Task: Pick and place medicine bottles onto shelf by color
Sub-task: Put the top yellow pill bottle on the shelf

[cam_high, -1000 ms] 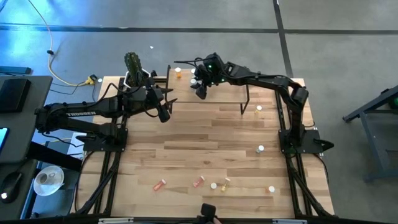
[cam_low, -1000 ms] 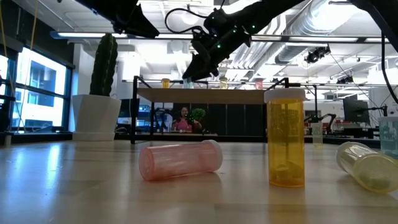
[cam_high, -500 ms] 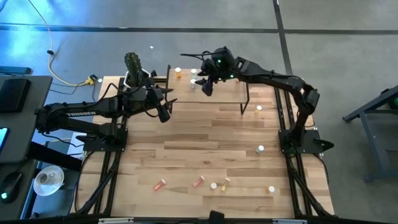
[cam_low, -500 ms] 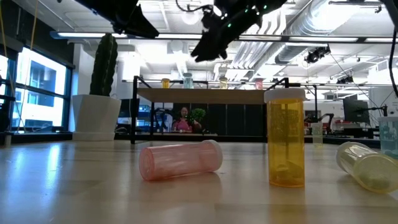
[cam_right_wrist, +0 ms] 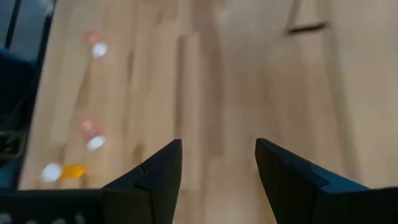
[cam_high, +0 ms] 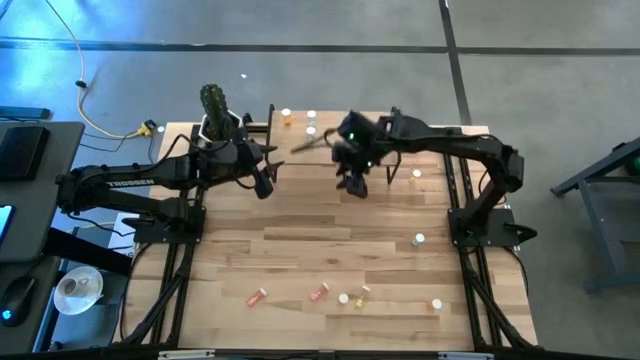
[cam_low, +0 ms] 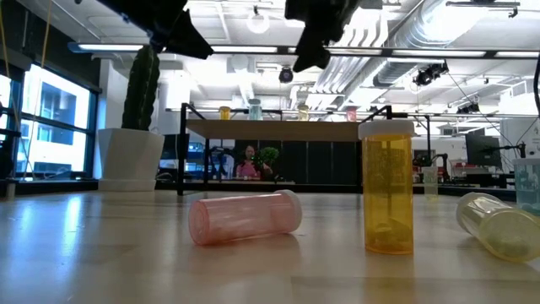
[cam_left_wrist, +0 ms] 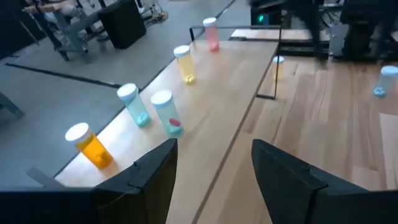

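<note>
The shelf (cam_high: 285, 140) stands at the table's far middle, its light top (cam_left_wrist: 224, 106) on thin black legs. On it stand several medicine bottles: an orange one (cam_left_wrist: 88, 145), two pale green ones (cam_left_wrist: 165, 112), a yellow one (cam_left_wrist: 185, 63) and a pink one (cam_left_wrist: 211, 33). Near the front edge a pink bottle (cam_low: 245, 218) and a pale yellow one (cam_low: 502, 225) lie on their sides, and an orange bottle (cam_low: 388, 198) stands upright. My left gripper (cam_high: 264, 185) hangs open just in front of the shelf's left end. My right gripper (cam_high: 354, 185) is open and empty, high above the table in front of the shelf.
A cactus in a white pot (cam_high: 213, 110) stands at the far left corner beside the shelf. Loose bottles stand along the right side (cam_high: 419, 240) and near the shelf's right leg (cam_high: 417, 175). Bare wood lies between the shelf and the front row of bottles.
My right gripper has drawn back from over the shelf toward the table's near edge and a little to the right, rising and tipping its fingers farther down. It has stayed open and empty. The bottles on the shelf have kept their places.
</note>
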